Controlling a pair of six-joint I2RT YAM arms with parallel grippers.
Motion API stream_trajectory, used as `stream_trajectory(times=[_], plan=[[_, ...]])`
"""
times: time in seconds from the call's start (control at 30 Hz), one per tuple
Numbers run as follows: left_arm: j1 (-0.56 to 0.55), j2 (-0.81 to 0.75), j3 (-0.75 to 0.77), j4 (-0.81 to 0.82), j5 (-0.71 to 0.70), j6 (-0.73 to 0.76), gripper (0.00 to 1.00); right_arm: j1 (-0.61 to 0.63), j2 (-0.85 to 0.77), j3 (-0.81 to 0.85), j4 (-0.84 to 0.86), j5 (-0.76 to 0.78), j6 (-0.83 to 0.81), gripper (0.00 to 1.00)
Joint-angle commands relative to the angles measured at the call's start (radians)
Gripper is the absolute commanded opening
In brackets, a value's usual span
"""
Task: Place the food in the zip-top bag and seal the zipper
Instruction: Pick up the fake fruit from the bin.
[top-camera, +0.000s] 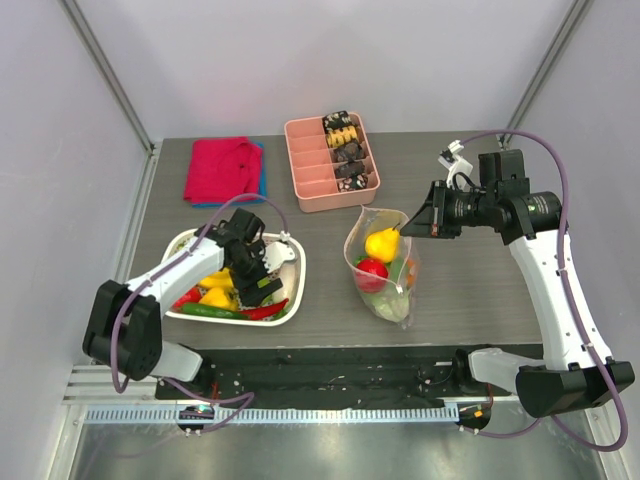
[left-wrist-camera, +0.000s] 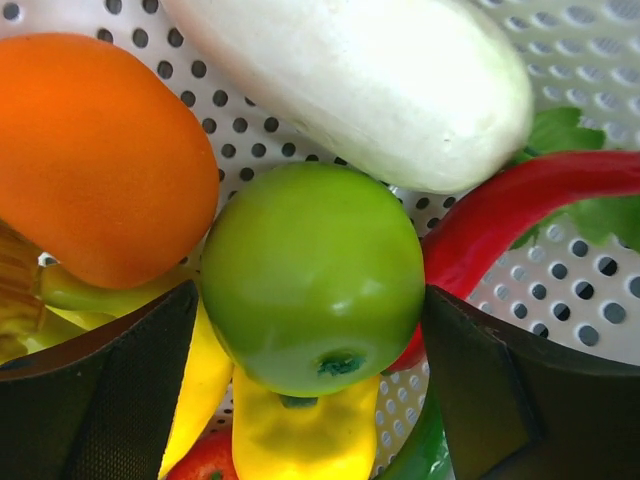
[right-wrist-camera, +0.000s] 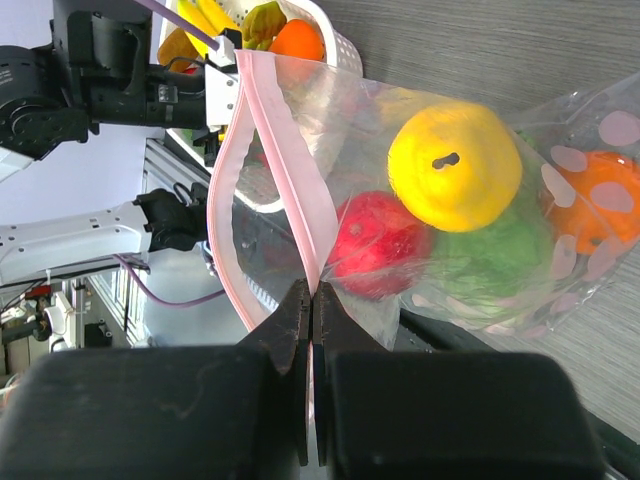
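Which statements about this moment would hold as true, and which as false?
1. The right gripper pinches the pink zipper strip of the bag. True.
2. The bag is empty. False: it holds a yellow fruit, a red fruit and more.
3. The left gripper has its fingers on either side of a green apple. True.
4. The left gripper is over the pink tray. False: it is down in the white basket.
5. The bag is zipped shut. False: the strip's two halves stand apart, so the mouth is open.
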Motion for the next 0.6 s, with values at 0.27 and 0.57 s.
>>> stream_trajectory(times=[0.27,0.57], plan=[[-0.001,-0.113,0.206,-0.109,0.034,-0.069,0.61,-0.001,-0.004,0.019,0.031,-0.008,0.001,0.01],[-0.008,-0.09,0.642,-0.052,0.288,-0.365,0.56,-0.001,0.003,0.017,0.045,-0.013,0.006,0.01]])
